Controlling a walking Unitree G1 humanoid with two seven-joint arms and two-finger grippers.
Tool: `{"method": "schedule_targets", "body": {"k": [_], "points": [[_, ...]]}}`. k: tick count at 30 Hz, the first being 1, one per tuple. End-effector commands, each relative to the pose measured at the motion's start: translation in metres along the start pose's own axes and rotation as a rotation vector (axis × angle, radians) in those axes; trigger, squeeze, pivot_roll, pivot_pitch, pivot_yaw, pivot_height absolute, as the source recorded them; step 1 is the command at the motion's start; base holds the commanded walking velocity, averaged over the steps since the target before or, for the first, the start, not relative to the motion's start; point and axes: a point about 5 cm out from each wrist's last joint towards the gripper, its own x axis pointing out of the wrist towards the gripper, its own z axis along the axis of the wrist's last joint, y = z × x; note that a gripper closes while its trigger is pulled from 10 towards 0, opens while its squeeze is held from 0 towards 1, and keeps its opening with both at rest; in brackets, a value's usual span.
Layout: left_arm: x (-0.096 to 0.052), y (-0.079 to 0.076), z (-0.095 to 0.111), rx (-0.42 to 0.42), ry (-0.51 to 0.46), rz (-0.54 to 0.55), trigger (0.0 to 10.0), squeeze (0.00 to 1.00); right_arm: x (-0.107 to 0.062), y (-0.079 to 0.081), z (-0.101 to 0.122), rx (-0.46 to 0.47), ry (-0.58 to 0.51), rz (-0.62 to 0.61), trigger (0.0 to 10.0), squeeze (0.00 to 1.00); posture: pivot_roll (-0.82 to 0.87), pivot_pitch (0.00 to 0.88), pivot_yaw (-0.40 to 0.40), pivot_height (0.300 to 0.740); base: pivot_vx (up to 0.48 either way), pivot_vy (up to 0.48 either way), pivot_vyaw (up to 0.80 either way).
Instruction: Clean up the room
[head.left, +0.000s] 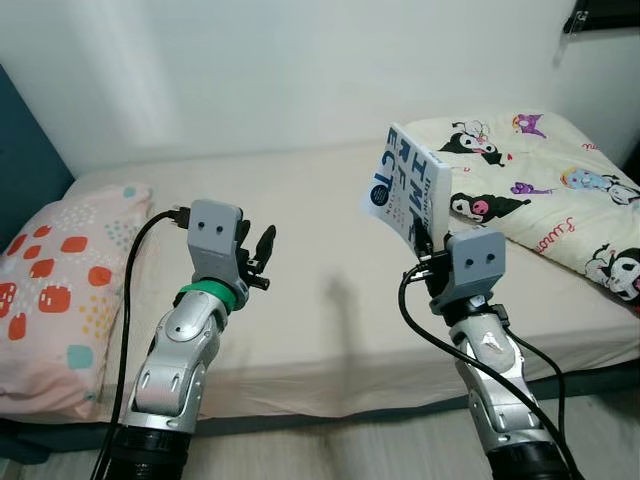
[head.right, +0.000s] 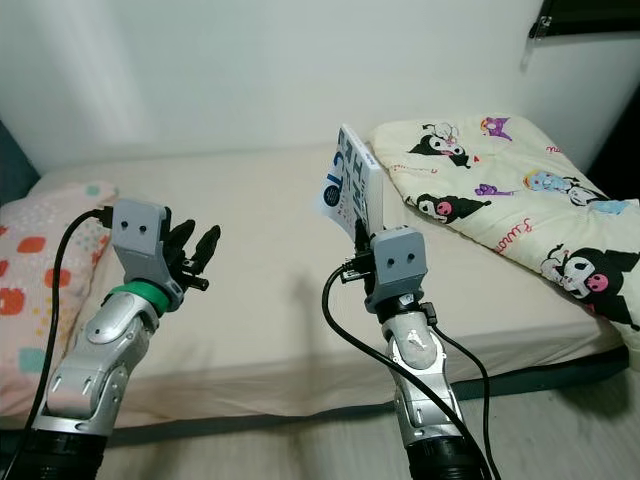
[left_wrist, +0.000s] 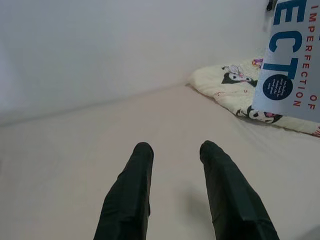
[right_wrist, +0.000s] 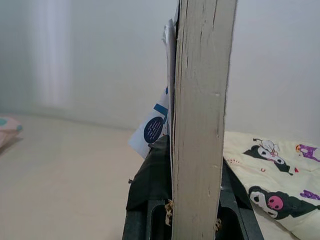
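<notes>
A white paperback book (head.left: 408, 186) with blue and red lettering is held upright in the air above the bed. My right gripper (head.left: 436, 243) is shut on its lower edge; the right wrist view looks straight at the book's page edge (right_wrist: 200, 120), clamped between the black fingers (right_wrist: 150, 180). My left gripper (head.left: 258, 258) is raised over the middle of the mattress, open, with nothing between its fingers (left_wrist: 131, 195). The book (left_wrist: 295, 60) also shows in the left wrist view, off to the gripper's side.
A beige bed (head.left: 320, 300) runs along the white wall. A pink patterned pillow (head.left: 60, 290) lies at its left end. A cream cartoon-print blanket (head.left: 540, 190) is bunched at the right end. The dark bed frame edge (head.left: 330, 420) is just below my arms.
</notes>
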Motion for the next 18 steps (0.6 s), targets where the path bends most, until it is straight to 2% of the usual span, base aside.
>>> {"method": "schedule_targets", "body": {"k": [1, 18], "points": [[-0.0006, 0.0057, -0.0033, -0.003, 0.023, 0.018, 10.0, 0.0, 0.002, 0.0051, 0.0069, 0.018, -0.042, 0.008, 10.0, 0.0, -0.12, 0.052, 0.132, 0.722, 0.0, 0.356, 0.0], [-0.0009, 0.0059, -0.003, 0.002, 0.021, 0.017, 10.0, 0.0, 0.0023, 0.0068, 0.0069, 0.02, -0.043, 0.014, 10.0, 0.0, -0.12, 0.048, 0.132, 0.722, 0.0, 0.362, 0.0]]}}
